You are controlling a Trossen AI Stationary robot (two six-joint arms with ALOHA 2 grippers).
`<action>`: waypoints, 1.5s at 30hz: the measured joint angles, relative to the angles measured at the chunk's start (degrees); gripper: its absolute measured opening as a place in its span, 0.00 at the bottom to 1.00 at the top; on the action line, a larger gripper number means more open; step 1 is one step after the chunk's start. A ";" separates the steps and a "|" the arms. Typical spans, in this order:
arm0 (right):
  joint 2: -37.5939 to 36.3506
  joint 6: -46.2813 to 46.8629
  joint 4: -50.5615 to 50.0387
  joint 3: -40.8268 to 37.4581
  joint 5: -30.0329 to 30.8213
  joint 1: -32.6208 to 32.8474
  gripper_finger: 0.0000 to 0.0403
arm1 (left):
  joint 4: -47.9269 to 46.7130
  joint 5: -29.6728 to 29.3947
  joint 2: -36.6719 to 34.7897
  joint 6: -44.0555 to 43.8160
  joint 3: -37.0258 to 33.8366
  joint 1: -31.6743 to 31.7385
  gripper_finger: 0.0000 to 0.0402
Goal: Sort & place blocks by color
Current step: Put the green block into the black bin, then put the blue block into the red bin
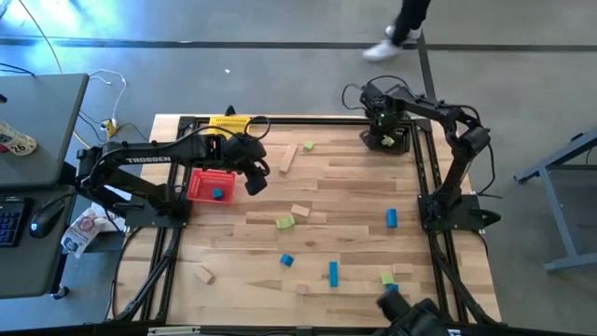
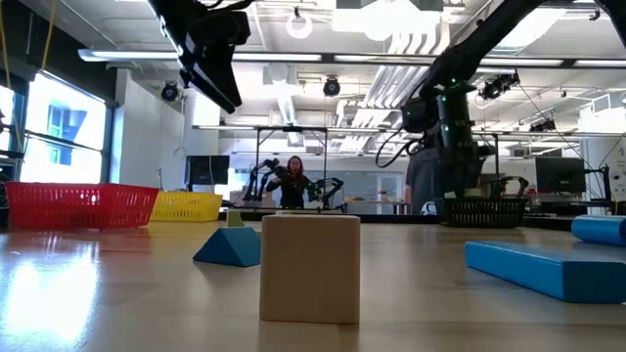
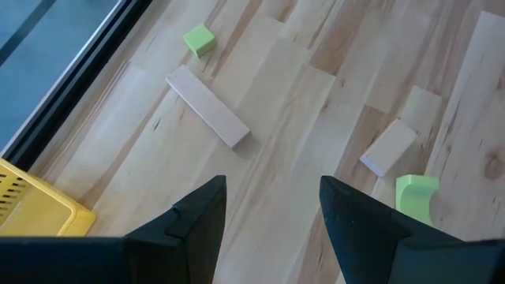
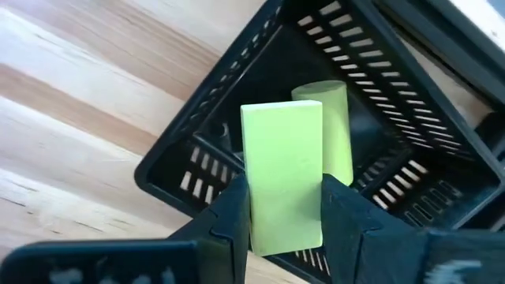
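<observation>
3 baskets (image 1: 198, 177), 2 arms (image 1: 140, 157), approx 15 blocks (image 1: 333, 273)

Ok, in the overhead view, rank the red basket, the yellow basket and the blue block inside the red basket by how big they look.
1. red basket, though the left gripper overlaps one side.
2. yellow basket, partly hidden by the left arm, so its rank against the red one is unsure.
3. blue block, clearly smallest.

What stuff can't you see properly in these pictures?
- The yellow basket: in the high view the left arm covers part of it, so its contents stay hidden.
- The black basket: in the right wrist view, the green block held by the right gripper blocks much of the inside.
- The blue bar: the low view's right edge cuts it off.
- The person's shoe: the high view's top edge cuts off the body.
</observation>
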 joint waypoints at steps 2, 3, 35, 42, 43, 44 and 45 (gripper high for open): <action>0.00 0.00 0.00 0.00 -0.33 -0.35 0.27 | 0.45 0.00 0.00 -0.44 0.00 0.02 0.47; 0.00 0.00 -0.02 0.00 -0.25 -0.42 0.29 | 0.95 -0.02 0.00 -0.70 0.00 0.04 0.47; -14.09 3.77 0.24 0.00 2.33 3.71 0.46 | -12.23 6.12 0.00 -6.51 0.00 -15.69 0.47; -17.74 7.99 0.26 0.00 2.26 9.55 0.46 | -8.03 3.71 0.00 -4.40 -0.02 -19.79 0.47; -17.99 8.62 0.26 0.00 2.24 10.50 0.46 | -6.89 2.97 0.00 -4.10 -0.02 -19.78 0.47; -18.17 9.28 0.26 0.00 2.24 11.53 0.46 | -5.68 2.37 0.00 -3.66 -0.01 -19.78 0.47; -18.26 9.79 0.26 0.00 2.22 12.46 0.46 | -4.54 1.77 0.00 -3.47 -0.02 -19.78 0.47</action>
